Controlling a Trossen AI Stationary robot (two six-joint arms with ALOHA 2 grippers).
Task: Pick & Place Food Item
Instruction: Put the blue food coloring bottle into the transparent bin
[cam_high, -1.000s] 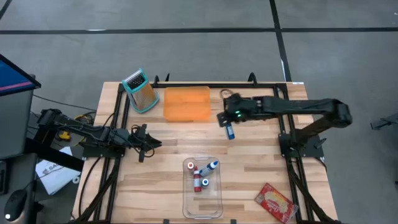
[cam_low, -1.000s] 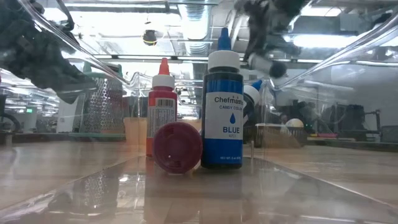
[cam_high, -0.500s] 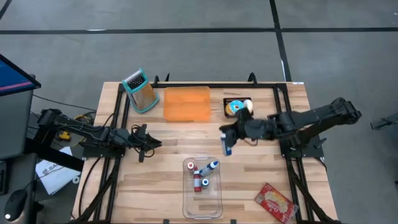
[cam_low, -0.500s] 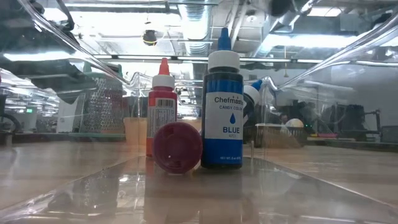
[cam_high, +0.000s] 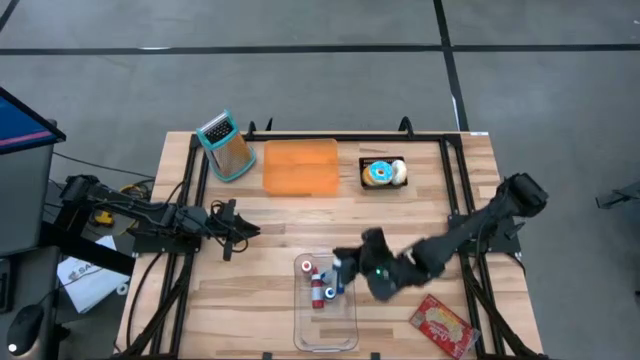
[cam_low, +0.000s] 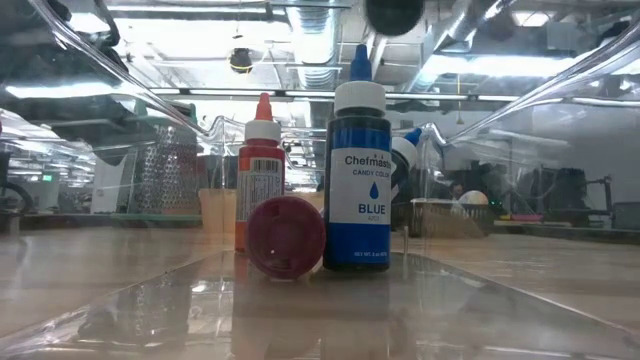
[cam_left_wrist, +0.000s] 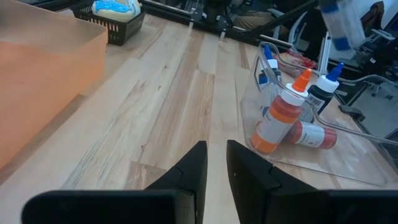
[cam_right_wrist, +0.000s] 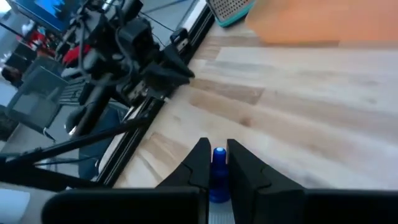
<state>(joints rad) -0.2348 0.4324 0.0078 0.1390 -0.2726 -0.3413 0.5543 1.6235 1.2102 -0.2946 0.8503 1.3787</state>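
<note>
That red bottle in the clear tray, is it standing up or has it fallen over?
Fallen over. In the low view the red bottle lies on its side inside the clear tray, beside the upright blue bottle.

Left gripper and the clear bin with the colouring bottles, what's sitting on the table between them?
Nothing: the left wrist view shows only bare wood between the left gripper and the clear bin; the high view agrees.

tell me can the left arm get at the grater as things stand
Probably yes: the left gripper hovers nearly shut above bare table, holding nothing, and nothing stands between it and the grater at the back left corner.
</note>
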